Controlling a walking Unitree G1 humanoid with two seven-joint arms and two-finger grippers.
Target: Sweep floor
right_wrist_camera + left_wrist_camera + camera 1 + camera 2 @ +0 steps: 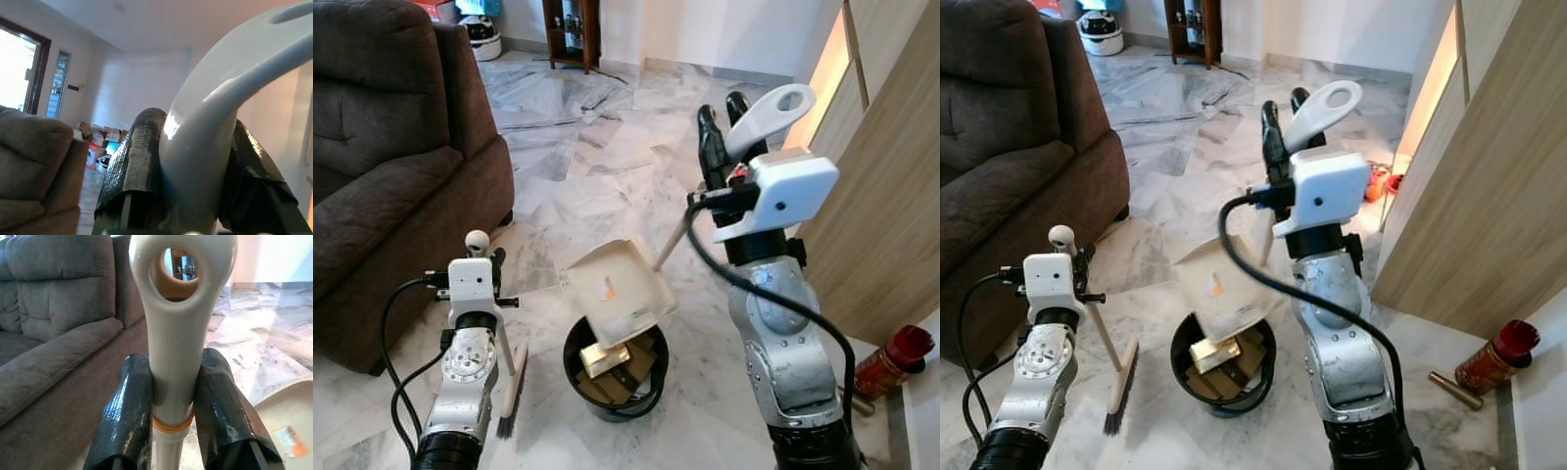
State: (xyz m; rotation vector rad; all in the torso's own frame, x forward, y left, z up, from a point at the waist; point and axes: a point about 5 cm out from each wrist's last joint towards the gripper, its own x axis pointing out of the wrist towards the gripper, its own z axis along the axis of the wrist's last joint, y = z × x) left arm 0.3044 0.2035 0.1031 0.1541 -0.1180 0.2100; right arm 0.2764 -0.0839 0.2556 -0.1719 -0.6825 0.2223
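My left gripper is shut on the cream broom handle just below its looped end. The broom stands upright beside the sofa, its bristle head on the marble floor. My right gripper is raised high at centre right, shut on the white handle of the cream dustpan. The dustpan hangs tilted steeply, its mouth down over the black round bin. Brown and yellowish scraps lie inside the bin.
A brown sofa fills the left side, close to my left arm. A wooden panel wall runs along the right. A red can and a brass tube lie by its base. Open marble floor stretches ahead to a dark shelf.
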